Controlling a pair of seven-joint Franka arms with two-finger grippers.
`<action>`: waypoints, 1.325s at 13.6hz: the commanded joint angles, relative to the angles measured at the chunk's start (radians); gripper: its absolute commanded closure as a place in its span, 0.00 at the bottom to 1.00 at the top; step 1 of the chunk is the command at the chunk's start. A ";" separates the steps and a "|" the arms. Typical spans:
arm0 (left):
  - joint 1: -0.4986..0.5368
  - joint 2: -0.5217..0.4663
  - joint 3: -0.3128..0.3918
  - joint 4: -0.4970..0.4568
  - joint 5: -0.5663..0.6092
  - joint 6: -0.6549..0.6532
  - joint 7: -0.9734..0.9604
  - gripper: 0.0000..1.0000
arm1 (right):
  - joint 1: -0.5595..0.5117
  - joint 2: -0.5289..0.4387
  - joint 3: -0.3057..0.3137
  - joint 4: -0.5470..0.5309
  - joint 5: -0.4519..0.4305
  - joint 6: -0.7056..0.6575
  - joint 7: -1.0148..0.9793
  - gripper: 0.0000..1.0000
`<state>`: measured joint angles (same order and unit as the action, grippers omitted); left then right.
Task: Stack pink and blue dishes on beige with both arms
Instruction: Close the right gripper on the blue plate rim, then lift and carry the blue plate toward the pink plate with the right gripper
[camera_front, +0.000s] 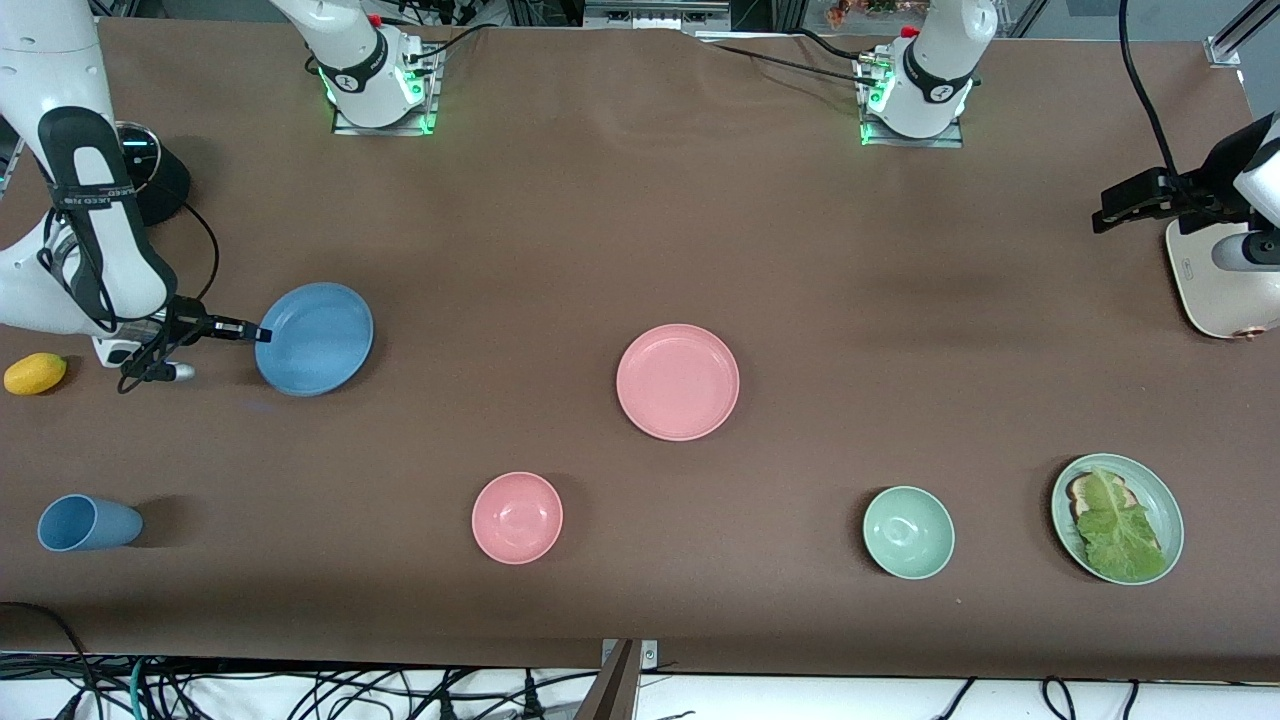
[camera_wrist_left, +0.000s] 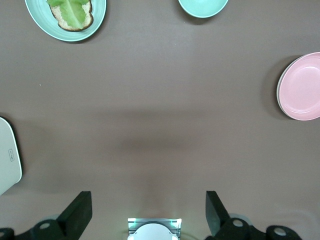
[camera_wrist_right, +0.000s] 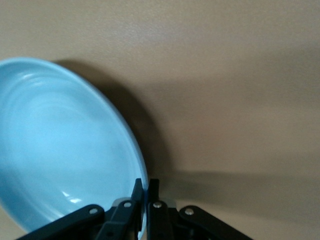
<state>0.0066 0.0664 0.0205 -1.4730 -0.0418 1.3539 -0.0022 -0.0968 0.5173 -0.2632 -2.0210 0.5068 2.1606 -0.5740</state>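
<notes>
My right gripper (camera_front: 262, 333) is shut on the rim of the light blue plate (camera_front: 315, 338) at the right arm's end of the table. In the right wrist view the fingers (camera_wrist_right: 148, 187) pinch the plate's (camera_wrist_right: 60, 150) edge, and the plate is tilted above its shadow. The pink plate (camera_front: 678, 381) lies at the table's middle. In the left wrist view a pale beige plate's edge (camera_wrist_left: 279, 100) shows under the pink plate (camera_wrist_left: 302, 85); the beige plate is otherwise hidden. My left gripper (camera_front: 1102, 218) waits open (camera_wrist_left: 146, 205), in the air over the left arm's end.
Nearer the camera stand a blue cup on its side (camera_front: 88, 522), a pink bowl (camera_front: 517, 517), a green bowl (camera_front: 908, 532) and a green plate with lettuce (camera_front: 1117, 518). A yellow fruit (camera_front: 35, 373) lies by the right arm. A white appliance (camera_front: 1215, 290) sits under the left arm.
</notes>
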 joint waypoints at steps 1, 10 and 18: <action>0.003 -0.033 -0.008 -0.033 0.030 -0.002 0.017 0.00 | -0.009 0.007 0.009 0.030 0.018 -0.040 -0.021 1.00; -0.005 -0.071 -0.007 -0.087 0.014 0.002 0.019 0.00 | 0.081 -0.098 0.012 0.229 0.015 -0.367 0.187 1.00; 0.006 -0.048 -0.008 -0.078 0.013 0.010 0.019 0.00 | 0.411 -0.060 0.022 0.366 0.104 -0.322 0.543 1.00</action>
<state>0.0052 0.0311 0.0157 -1.5376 -0.0418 1.3532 0.0025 0.2521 0.4160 -0.2323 -1.7146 0.5771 1.8314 -0.0724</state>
